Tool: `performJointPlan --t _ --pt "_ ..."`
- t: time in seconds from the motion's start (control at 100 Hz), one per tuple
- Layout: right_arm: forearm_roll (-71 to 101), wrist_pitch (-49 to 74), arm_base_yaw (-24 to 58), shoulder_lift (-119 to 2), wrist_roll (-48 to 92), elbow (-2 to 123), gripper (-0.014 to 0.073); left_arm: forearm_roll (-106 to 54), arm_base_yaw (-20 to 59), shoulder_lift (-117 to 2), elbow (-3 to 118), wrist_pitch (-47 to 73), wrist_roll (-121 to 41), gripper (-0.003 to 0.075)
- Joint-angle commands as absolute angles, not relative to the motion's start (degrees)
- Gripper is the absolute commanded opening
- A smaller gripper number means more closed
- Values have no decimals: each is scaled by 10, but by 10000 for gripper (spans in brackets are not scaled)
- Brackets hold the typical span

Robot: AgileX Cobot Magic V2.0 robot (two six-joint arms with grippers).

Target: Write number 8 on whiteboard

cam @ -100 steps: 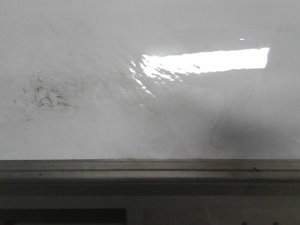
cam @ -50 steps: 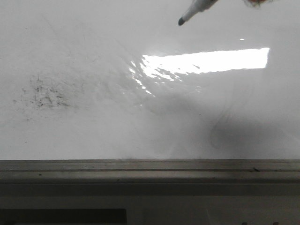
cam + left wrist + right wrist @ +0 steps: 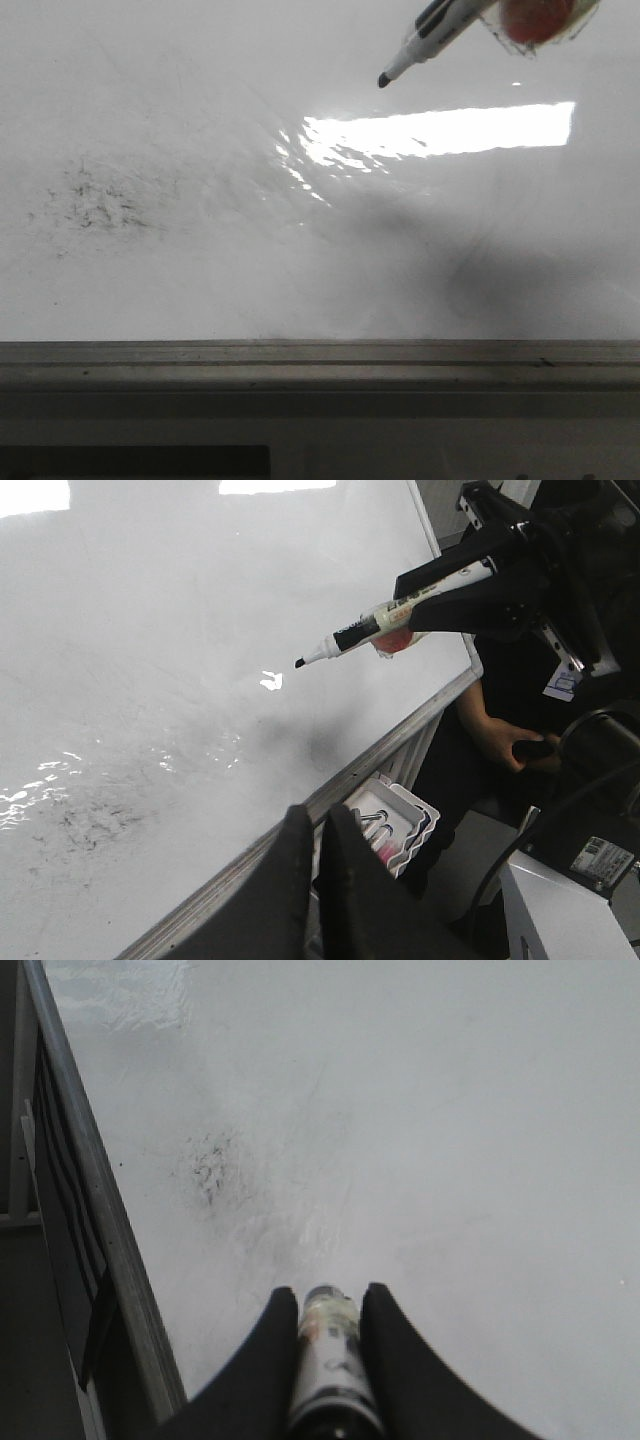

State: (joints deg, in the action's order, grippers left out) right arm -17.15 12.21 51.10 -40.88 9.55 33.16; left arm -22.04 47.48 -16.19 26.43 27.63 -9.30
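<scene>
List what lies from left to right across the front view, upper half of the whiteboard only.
Patch of faint black specks → marker tip → bright light reflection → reddish part at the top edge, beside the marker. All lie on or over the whiteboard; no number 8 is drawn yet.

A bright rectangular light reflection (image 3: 440, 132) glares at upper right of the front view. In the left wrist view, a white ridged tray (image 3: 395, 820) sits low, a seated person (image 3: 500, 730) at right.
</scene>
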Motion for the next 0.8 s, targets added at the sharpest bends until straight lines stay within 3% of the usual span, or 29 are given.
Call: performJointPlan --t 0.0,0.79 --pt "-188 82 501 -409 95 348 -43 -234 478 -169 279 232 -89 -20" --pt "-193 99 473 -456 95 348 -43 -269 478 -169 251 231 -89 -20"
